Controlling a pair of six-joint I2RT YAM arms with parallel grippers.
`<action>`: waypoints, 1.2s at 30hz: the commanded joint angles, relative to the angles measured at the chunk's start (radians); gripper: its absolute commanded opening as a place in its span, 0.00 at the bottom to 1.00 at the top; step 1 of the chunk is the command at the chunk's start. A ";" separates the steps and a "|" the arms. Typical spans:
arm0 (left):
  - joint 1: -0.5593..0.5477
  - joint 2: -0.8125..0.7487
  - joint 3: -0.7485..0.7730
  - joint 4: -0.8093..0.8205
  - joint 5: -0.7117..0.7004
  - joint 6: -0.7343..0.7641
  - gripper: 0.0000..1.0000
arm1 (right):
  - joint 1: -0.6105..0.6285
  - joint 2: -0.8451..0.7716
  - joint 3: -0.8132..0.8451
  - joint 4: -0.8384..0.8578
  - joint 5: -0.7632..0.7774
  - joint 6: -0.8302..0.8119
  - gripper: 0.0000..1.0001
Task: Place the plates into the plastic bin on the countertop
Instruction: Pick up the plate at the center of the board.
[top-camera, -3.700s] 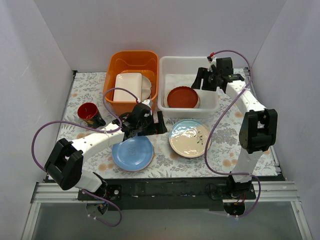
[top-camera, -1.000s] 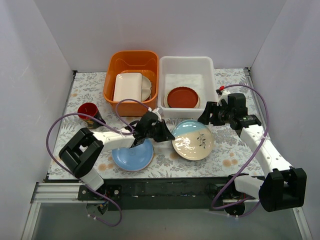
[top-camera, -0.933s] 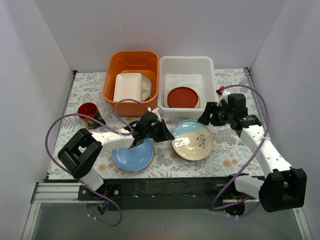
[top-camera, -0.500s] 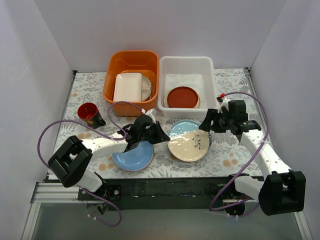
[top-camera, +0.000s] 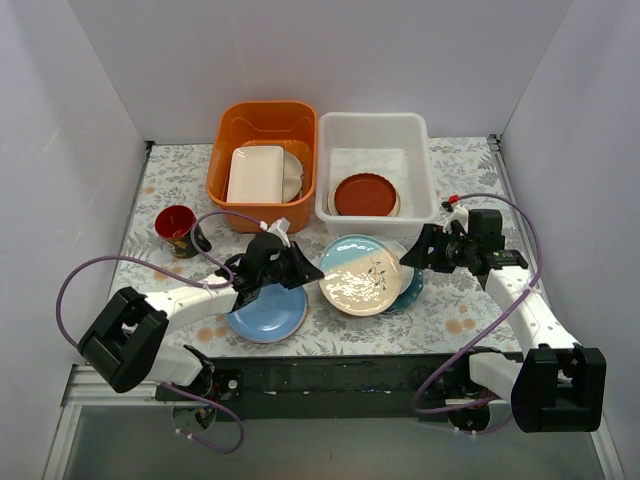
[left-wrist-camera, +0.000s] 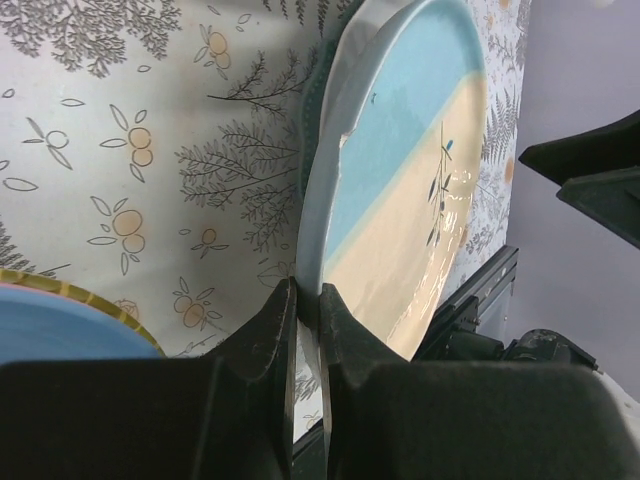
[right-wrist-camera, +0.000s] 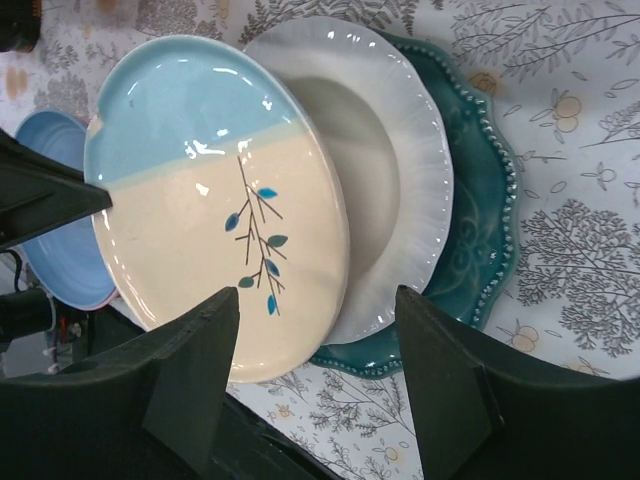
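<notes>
My left gripper (top-camera: 310, 272) is shut on the left rim of a cream and light blue leaf plate (top-camera: 360, 277), holding it tilted above the countertop (top-camera: 455, 315). In the left wrist view the jaws pinch the plate's edge (left-wrist-camera: 308, 300). Under it lie a white plate (right-wrist-camera: 400, 170) and a teal scalloped plate (right-wrist-camera: 485, 230). My right gripper (top-camera: 412, 256) stands open just right of this stack, holding nothing. A light blue plate (top-camera: 268, 312) lies under my left arm. The plastic bin (top-camera: 372, 120) at the back holds a red-brown plate (top-camera: 365, 195).
An orange tub (top-camera: 262, 112) with a cream rectangular dish (top-camera: 256, 172) stands left of the bin. A red cup (top-camera: 177, 224) sits at the far left. White walls close in the cloth on three sides.
My left gripper has drawn the leaf plate leftward and tipped it up, uncovering the white and teal plates beneath. My right gripper has come a little nearer, still open.
</notes>
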 joint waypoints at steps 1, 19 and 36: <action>0.032 -0.072 -0.009 0.178 0.080 -0.059 0.00 | -0.008 -0.030 -0.022 0.075 -0.120 -0.005 0.73; 0.063 -0.055 -0.081 0.363 0.197 -0.142 0.00 | -0.006 0.022 -0.148 0.222 -0.218 0.028 0.72; 0.066 -0.039 -0.080 0.407 0.234 -0.153 0.00 | -0.006 0.019 -0.208 0.404 -0.356 0.146 0.60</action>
